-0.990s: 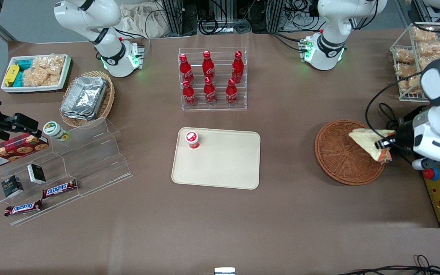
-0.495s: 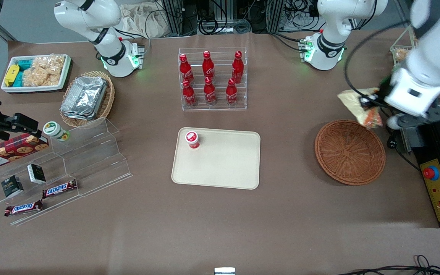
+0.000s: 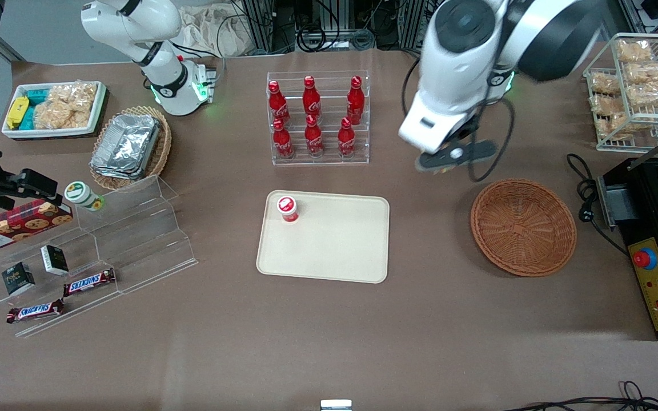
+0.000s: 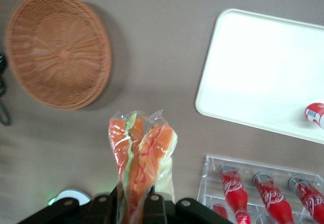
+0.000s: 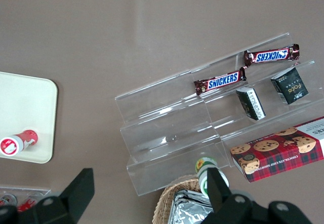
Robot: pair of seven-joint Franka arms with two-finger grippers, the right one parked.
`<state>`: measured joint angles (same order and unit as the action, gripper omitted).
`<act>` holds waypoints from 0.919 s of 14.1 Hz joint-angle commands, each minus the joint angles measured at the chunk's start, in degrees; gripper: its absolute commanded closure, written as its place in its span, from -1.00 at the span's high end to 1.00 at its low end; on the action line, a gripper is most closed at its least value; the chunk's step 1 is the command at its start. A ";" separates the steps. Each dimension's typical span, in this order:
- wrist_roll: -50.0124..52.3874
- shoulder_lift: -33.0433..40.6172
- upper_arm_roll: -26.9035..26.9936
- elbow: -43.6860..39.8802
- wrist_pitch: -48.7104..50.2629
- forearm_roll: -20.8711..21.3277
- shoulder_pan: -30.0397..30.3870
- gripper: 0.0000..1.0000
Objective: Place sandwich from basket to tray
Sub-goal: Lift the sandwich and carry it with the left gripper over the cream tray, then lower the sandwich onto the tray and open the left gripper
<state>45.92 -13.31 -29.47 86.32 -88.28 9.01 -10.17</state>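
Observation:
My gripper (image 4: pixel 134 199) is shut on the sandwich (image 4: pixel 142 155), a clear-wrapped wedge whose orange-red and pale green filling faces the wrist camera. It hangs high over bare table between the basket and the tray. The round reddish-brown wicker basket (image 3: pixel 492 220) (image 4: pixel 55 46) holds nothing. The cream tray (image 3: pixel 340 251) (image 4: pixel 263 67) carries a small red-capped cup (image 3: pixel 287 208) (image 4: pixel 316 114) at one corner. In the front view the working arm's white wrist (image 3: pixel 440 114) covers the gripper and the sandwich.
A clear rack of red cola bottles (image 3: pixel 317 120) stands just beside and below the raised arm. A wire rack of bagged snacks (image 3: pixel 632 85) and a black control box (image 3: pixel 657 285) sit at the working arm's end. Acrylic steps (image 3: pixel 106 240) with snacks lie toward the parked arm's end.
The arm has lifted the sandwich out of the basket and swung it away from the table's end toward the bottle rack and tray. The basket is left with nothing in it.

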 commanded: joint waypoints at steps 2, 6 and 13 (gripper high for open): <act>1.62 -11.80 -0.32 -2.04 -9.95 3.54 -1.96 -0.85; 4.08 -23.05 -0.50 -2.21 -20.50 8.99 -2.05 -0.85; 6.81 -33.70 0.82 -3.61 -28.17 16.82 -6.62 -0.48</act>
<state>51.78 -44.90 -29.19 85.80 -116.28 23.67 -16.25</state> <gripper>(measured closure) 0.846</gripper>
